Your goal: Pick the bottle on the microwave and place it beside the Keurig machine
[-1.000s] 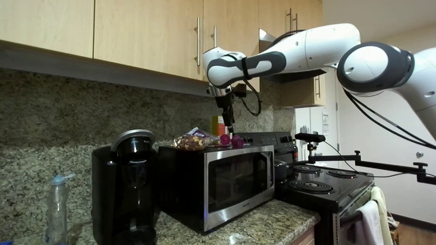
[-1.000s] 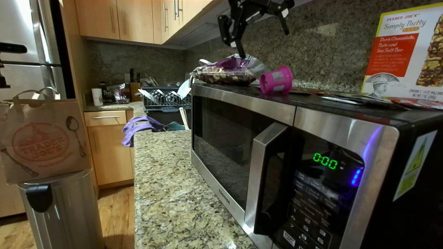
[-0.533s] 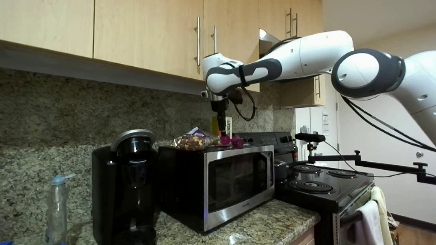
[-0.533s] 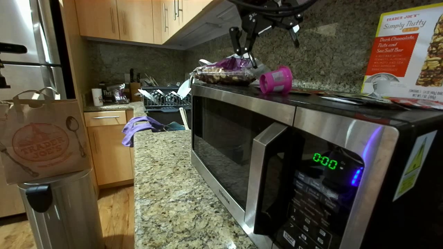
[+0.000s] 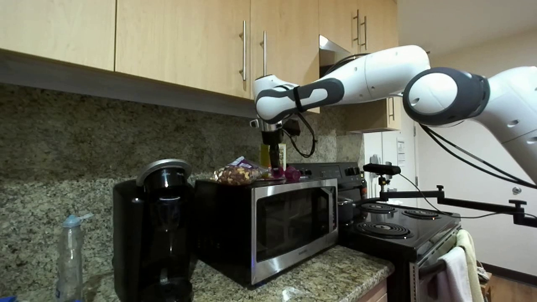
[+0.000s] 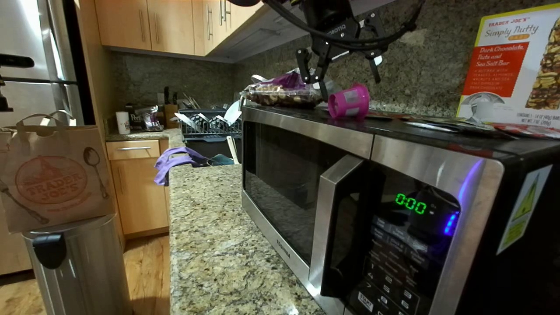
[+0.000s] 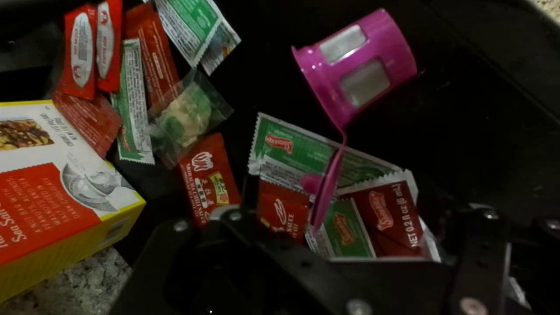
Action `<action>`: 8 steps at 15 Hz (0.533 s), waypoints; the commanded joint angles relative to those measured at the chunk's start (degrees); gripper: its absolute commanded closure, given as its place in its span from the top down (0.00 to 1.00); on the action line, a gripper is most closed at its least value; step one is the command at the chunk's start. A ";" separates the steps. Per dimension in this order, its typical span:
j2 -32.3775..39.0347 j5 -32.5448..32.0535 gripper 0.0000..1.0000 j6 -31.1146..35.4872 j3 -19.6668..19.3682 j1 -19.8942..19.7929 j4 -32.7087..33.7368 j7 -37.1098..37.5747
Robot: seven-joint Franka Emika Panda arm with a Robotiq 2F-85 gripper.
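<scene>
We're starting with the granite tabletop (image 6: pixel 210 245). A white arm (image 5: pixel 377 75) is hanging over the microwave (image 5: pixel 293 226), which is sitting on the tabletop; the black Keurig machine (image 5: pixel 153 235) is standing just beside it. We're seeing a clear bottle (image 5: pixel 70 260), blue-capped, standing upright beside the Keurig machine on the side away from the microwave, partly running out of frame. On the microwave, a bag of nuts (image 6: pixel 284 92) is lying near the pincer (image 6: pixel 351 88). The pincer is pointing down in both exterior views; we're finding it released, fingers (image 6: pixel 375 71) spread apart. A nut-bar box (image 6: pixel 509 70) is standing upright just beside some sauce packets (image 7: pixel 385 232), which are lying scattered on the microwave. We're marking the pink cup (image 7: pixel 356 65) as lying on its side on the microwave, just beside the pincer, its lid (image 7: pixel 327 192) hanging open over sauce packets. Whether the fingers are touching the lid, we're unable to tell.
</scene>
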 commanded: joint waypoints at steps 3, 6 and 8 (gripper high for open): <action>1.87 3.27 0.47 2.23 0.86 -1.92 1.89 -2.42; 2.06 3.55 0.26 2.06 0.71 -1.77 1.75 -2.30; 1.91 3.12 0.14 0.73 0.44 -1.38 1.72 -1.51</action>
